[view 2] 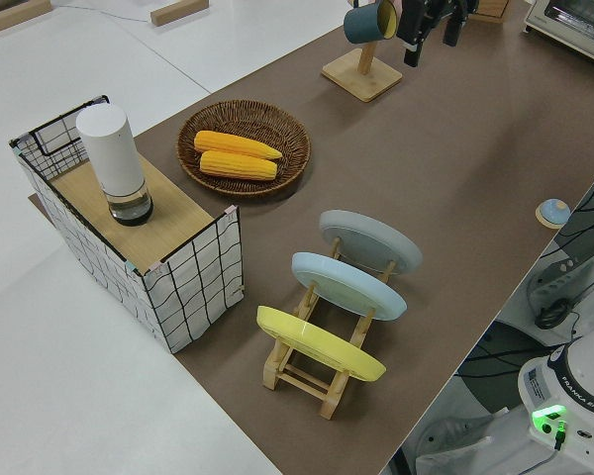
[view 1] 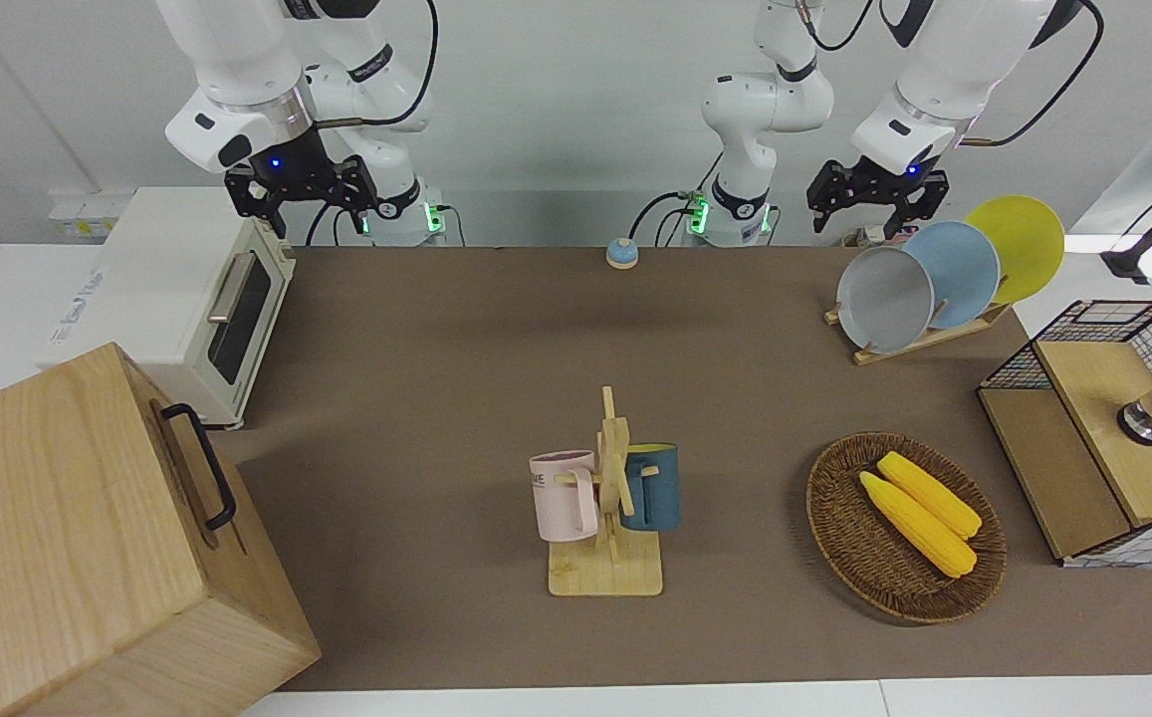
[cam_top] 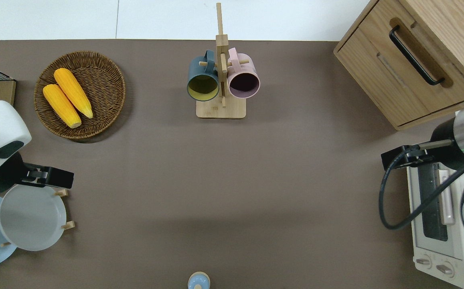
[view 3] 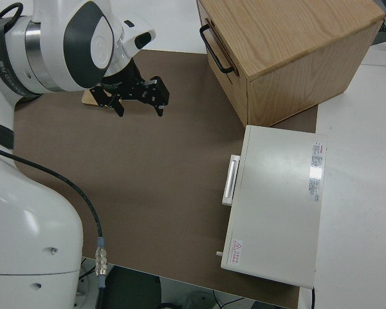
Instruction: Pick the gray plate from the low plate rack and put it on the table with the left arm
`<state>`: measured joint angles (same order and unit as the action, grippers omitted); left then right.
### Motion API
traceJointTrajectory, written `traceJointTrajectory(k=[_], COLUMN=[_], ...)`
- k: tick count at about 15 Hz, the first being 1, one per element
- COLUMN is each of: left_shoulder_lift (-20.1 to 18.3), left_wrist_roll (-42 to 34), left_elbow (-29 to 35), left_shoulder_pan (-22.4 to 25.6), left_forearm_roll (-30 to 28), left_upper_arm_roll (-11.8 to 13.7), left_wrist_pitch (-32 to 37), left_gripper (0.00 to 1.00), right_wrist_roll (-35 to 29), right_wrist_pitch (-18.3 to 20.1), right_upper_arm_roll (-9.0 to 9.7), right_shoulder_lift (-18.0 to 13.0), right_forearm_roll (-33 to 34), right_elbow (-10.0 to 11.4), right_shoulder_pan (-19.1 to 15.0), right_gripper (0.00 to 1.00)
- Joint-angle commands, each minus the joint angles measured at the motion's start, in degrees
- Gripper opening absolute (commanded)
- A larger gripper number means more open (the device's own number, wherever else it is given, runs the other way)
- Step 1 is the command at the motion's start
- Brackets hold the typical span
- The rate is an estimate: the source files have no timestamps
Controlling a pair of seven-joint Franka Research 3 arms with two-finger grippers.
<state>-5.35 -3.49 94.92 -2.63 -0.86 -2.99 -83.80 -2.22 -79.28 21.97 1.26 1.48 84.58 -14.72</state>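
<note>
**Gray plate in the rack, left gripper open above it**

Nearest the front camera, at about 8 o'clock of that view, stands a large light-wood cabinet with a black handle (view 1: 199, 464). At 6 o'clock from the centre of the brown-matted table (view 1: 436, 349) is a wooden mug tree (view 1: 612, 503) carrying a pink mug (view 1: 566, 495) and a dark-blue mug (view 1: 651, 486). Toward the left arm's end, at about 4 o'clock, a round woven wicker basket (view 1: 839, 528) holds two yellow corn cobs (view 1: 919, 511).

The round plain light-gray plate (view 1: 884, 299) leans in the low light-wood plate rack (view 1: 924, 339) at about 2 o'clock in the front view, in the slot at the rack's end toward the table's middle. Leaning next in the rack are a light-blue plate (view 1: 964, 271) and then a yellow plate (view 1: 1024, 244). In the overhead view the gray plate sits at 8 o'clock, overlapping the light-blue one.

The left arm's black two-finger gripper (view 1: 874, 214) hangs over the edge of the gray plate, its fingers spread apart and empty, not touching the plate. The right gripper (view 1: 302, 199) is parked, fingers apart and holding nothing.

A white toaster oven (view 1: 187, 299) sits at 10 o'clock. A small blue-topped bell (view 1: 621, 253) rests at 12 o'clock. A wire-grid basket with a wooden top (view 1: 1103, 438) stands at 3 o'clock.
</note>
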Motion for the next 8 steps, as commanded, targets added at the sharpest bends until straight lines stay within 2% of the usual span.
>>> traceJointTrajectory(k=[1,8], left_shoulder_lift=[-0.1,-0.1], left_wrist_roll=[0.8,0.8], left_elbow=[-0.6,-0.3], left_shoulder_pan=[-0.4,0.0], left_forearm_roll=[-0.5,-1.0], left_upper_arm_roll=[-0.1,0.1], left_wrist_pitch=[0.4,0.4], left_gripper=[1.0,1.0], right_wrist_roll=[-0.7,-0.7], right_wrist_pitch=[0.7,0.7], right_upper_arm_roll=[1.15,1.24], right_shoulder_lift=[-0.1,-0.1], right_forearm_roll=[0.4,0.4], right_elbow=[-0.5,-0.5], right_shoulder_pan=[-1.5,-1.5], right_gripper=[0.983,0.983])
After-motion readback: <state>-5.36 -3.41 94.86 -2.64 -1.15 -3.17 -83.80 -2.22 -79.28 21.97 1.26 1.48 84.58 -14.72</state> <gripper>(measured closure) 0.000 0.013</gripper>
